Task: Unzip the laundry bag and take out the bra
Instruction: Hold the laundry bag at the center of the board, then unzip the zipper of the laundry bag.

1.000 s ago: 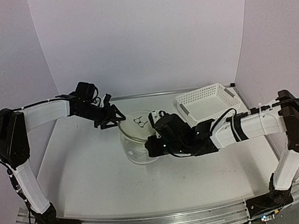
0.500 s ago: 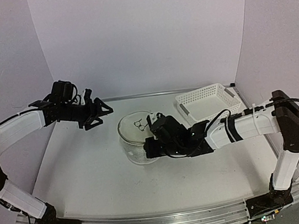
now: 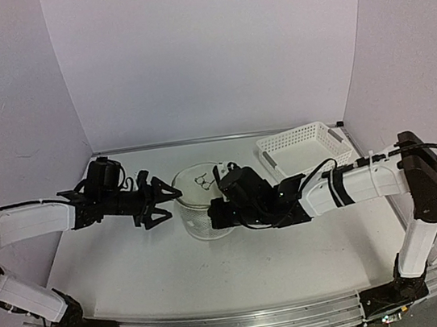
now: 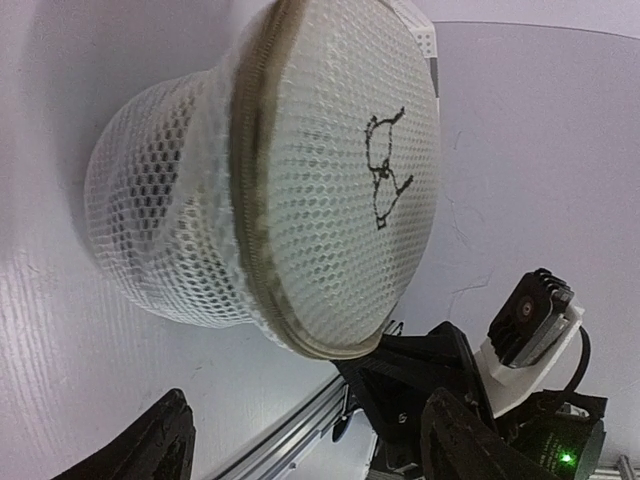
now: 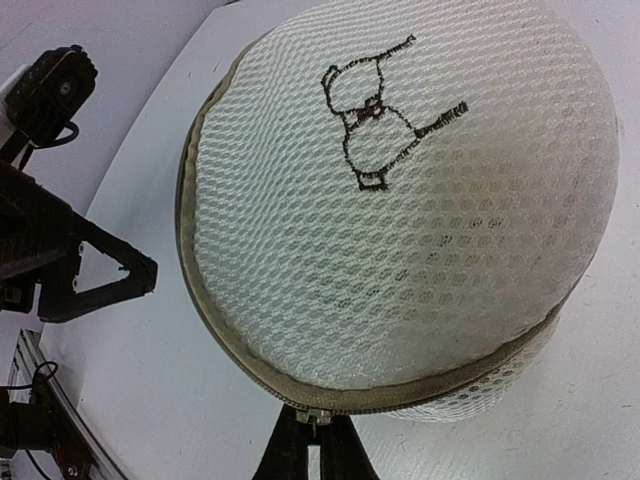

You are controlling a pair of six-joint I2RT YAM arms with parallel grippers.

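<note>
The laundry bag [image 3: 198,192] is a round white mesh drum with a black pictogram on its flat face, standing mid-table. It fills the left wrist view [image 4: 300,180] and the right wrist view [image 5: 400,200]. The zip runs closed round the rim. My right gripper [image 3: 216,213] is at the bag's near rim, shut on the metal zipper pull [image 5: 318,418]. My left gripper [image 3: 163,204] is open and empty, just left of the bag and not touching it; its fingers [image 4: 150,450] frame the bag. The bra is hidden inside the bag.
A rectangular white perforated plastic basket [image 3: 302,148] stands at the back right, behind my right arm. White walls close the table at the back and on both sides. The metal rail runs along the near edge.
My left arm has swung from the back left forward, bringing its open gripper beside the bag's left side. My right gripper has stayed at the bag's rim.
</note>
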